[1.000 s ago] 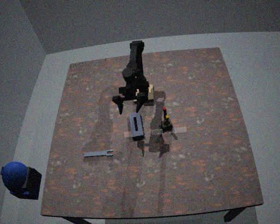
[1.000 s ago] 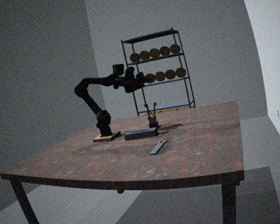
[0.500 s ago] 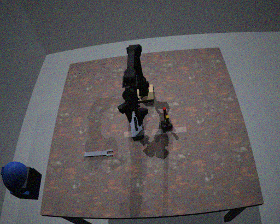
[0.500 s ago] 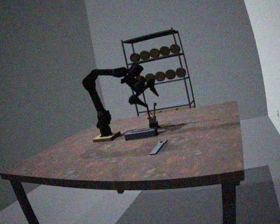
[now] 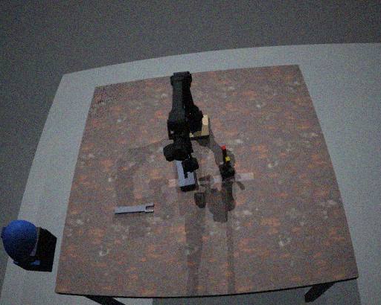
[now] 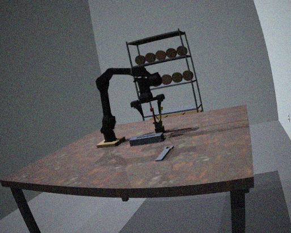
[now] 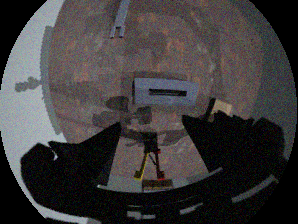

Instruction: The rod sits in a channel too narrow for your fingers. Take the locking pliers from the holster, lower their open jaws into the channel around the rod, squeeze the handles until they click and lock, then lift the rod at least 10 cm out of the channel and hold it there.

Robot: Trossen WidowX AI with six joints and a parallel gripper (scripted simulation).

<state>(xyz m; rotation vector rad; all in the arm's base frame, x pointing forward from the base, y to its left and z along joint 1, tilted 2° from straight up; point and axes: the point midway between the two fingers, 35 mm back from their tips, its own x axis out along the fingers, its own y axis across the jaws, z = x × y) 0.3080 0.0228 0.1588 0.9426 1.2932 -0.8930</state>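
Still early days here imo: pincer (image 6: 148,112) (image 7: 152,121) is wide open and empty, pliers (image 5: 225,154) (image 6: 156,115) (image 7: 150,165) upright in the holster (image 5: 227,172) (image 6: 159,128) (image 7: 150,142) on the tabletop (image 5: 285,208) (image 6: 127,167) (image 7: 165,55), so grabbing, locking and lifting all remain.

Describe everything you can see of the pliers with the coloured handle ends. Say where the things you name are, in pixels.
The pliers (image 5: 225,153) (image 6: 153,115) (image 7: 158,166) stand upright in a small black holster (image 5: 228,172) (image 6: 159,128) (image 7: 152,140) on the table, beside the grey channel block. Two slim handles rise and spread apart, one tipped red, the other yellow. The rest looks dark; the material is unclear. Their jaws can't be made out. The open gripper (image 6: 151,112) (image 7: 152,121) isn't holding them.
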